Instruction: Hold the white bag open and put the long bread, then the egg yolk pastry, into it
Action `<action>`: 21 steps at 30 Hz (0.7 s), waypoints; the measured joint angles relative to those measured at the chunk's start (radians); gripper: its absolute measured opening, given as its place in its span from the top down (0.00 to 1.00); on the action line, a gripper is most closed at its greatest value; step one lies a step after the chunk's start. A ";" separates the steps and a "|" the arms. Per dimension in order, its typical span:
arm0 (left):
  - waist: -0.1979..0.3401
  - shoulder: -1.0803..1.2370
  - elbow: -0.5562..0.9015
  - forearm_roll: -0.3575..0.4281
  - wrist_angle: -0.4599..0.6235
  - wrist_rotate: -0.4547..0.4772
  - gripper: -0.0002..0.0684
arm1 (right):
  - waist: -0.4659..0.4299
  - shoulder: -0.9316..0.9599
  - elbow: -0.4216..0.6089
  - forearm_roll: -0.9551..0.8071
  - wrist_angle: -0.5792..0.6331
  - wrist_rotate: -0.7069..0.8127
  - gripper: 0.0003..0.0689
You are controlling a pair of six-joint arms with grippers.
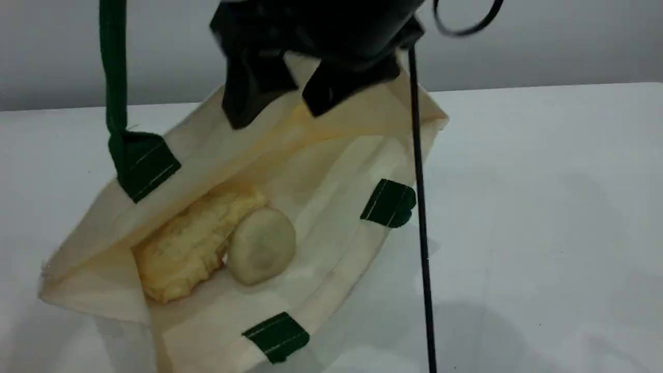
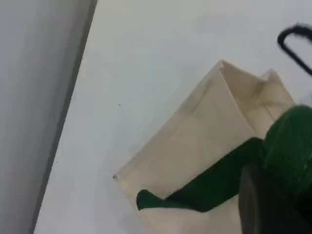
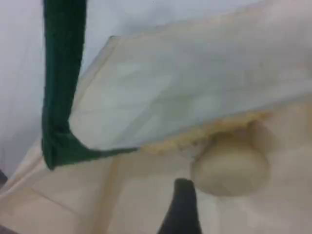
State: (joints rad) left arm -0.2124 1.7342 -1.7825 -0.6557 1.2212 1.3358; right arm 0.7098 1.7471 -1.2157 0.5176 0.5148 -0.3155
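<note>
The white bag (image 1: 331, 171) lies on the table with its mouth held open toward the camera. Inside it, the long bread (image 1: 194, 243) lies with its pale side up, and the egg yolk pastry (image 1: 261, 252) touches its right side. A green handle strap (image 1: 113, 62) runs taut up out of the scene view. In the left wrist view my left gripper (image 2: 275, 190) is shut on that strap (image 2: 219, 180). My right gripper (image 1: 277, 115) hangs open and empty above the bag's far side. Its fingertip (image 3: 180, 209) shows below the pastry (image 3: 229, 165) in the right wrist view.
A thin black cable (image 1: 420, 207) hangs straight down beside the bag's right edge, and another loops at the top (image 1: 461, 28). Two green handle patches (image 1: 388, 203) sit on the bag's lower panel. White table (image 1: 544, 207) spreads to the right; a grey wall stands behind.
</note>
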 joint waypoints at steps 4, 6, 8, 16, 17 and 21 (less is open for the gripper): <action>0.000 0.000 0.000 0.000 0.000 -0.013 0.88 | -0.055 -0.057 0.000 -0.027 0.011 0.000 0.18; 0.000 0.000 0.000 0.000 0.000 -0.012 0.88 | -0.094 -0.081 0.000 -0.040 0.011 0.000 0.18; 0.000 0.000 0.000 0.000 0.000 -0.011 0.88 | -0.141 -0.094 0.000 -0.053 0.010 0.000 0.18; 0.000 0.000 0.000 -0.002 0.000 -0.011 0.88 | -0.365 -0.095 0.001 -0.057 -0.010 0.000 0.18; 0.000 0.000 0.000 -0.002 0.000 -0.011 0.88 | -0.390 -0.095 0.001 -0.057 -0.015 0.000 0.18; 0.000 0.000 0.000 -0.002 0.000 -0.011 0.88 | -0.464 -0.095 0.001 -0.057 -0.016 0.000 0.18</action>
State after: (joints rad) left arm -0.2124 1.7342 -1.7825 -0.6576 1.2212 1.3252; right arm 0.2459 1.6525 -1.2148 0.4603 0.4989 -0.3155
